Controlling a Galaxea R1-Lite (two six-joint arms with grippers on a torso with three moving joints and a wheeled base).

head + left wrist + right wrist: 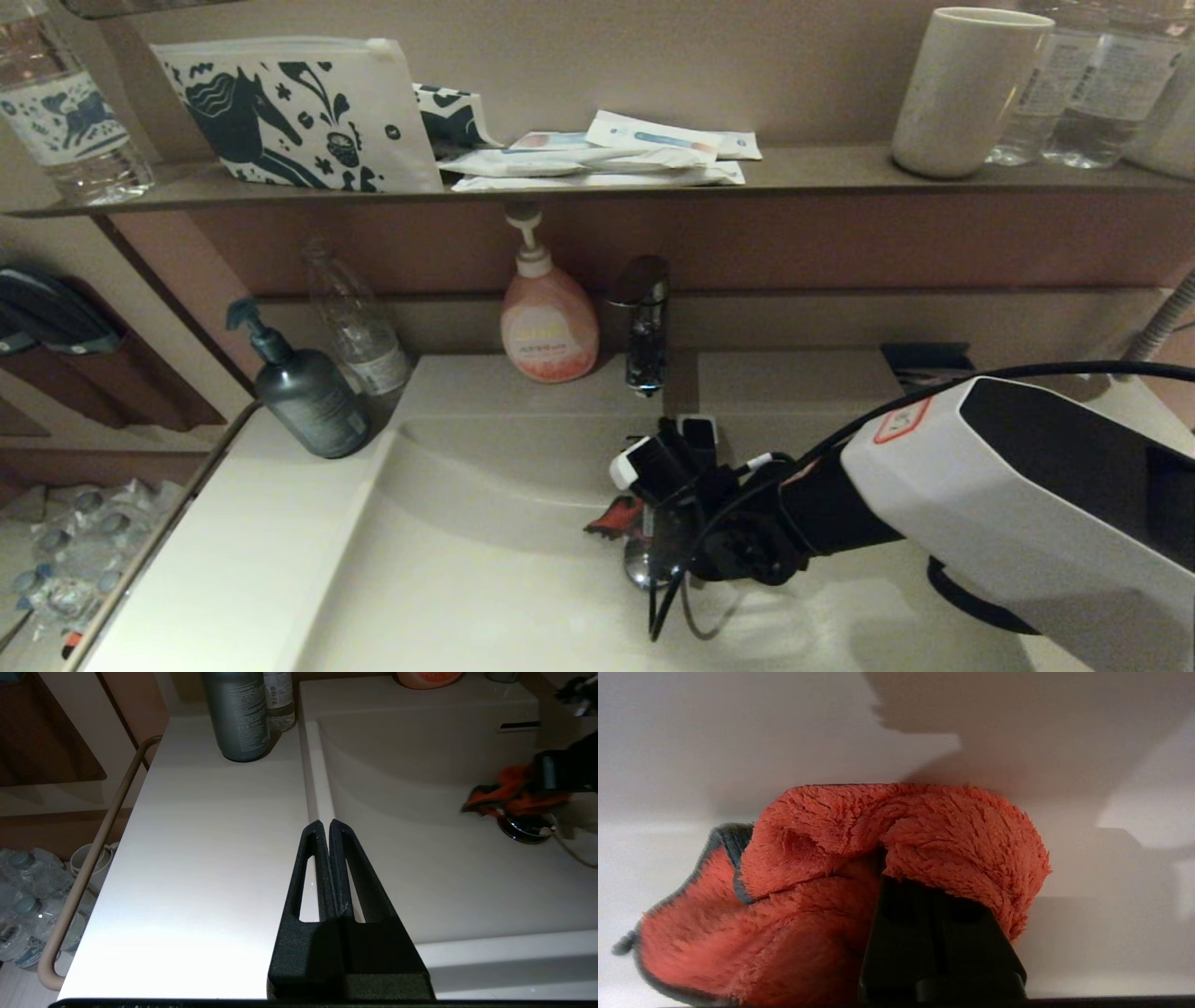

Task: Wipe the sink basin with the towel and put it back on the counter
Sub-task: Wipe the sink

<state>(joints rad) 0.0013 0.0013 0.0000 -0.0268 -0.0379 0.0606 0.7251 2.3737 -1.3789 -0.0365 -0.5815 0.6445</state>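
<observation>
The orange-red towel is bunched in the off-white sink basin, just behind the chrome drain plug. My right gripper reaches into the basin from the right and is shut on the towel; the wrist view shows the towel draped over the fingertips and pressed toward the basin wall. From the left wrist I see the towel beside the drain plug. My left gripper is shut and empty, hovering over the counter at the basin's left rim.
A dark pump bottle and a clear bottle stand on the counter at the back left. A pink soap dispenser and the tap are behind the basin. A brown shelf above holds pouches and a cup.
</observation>
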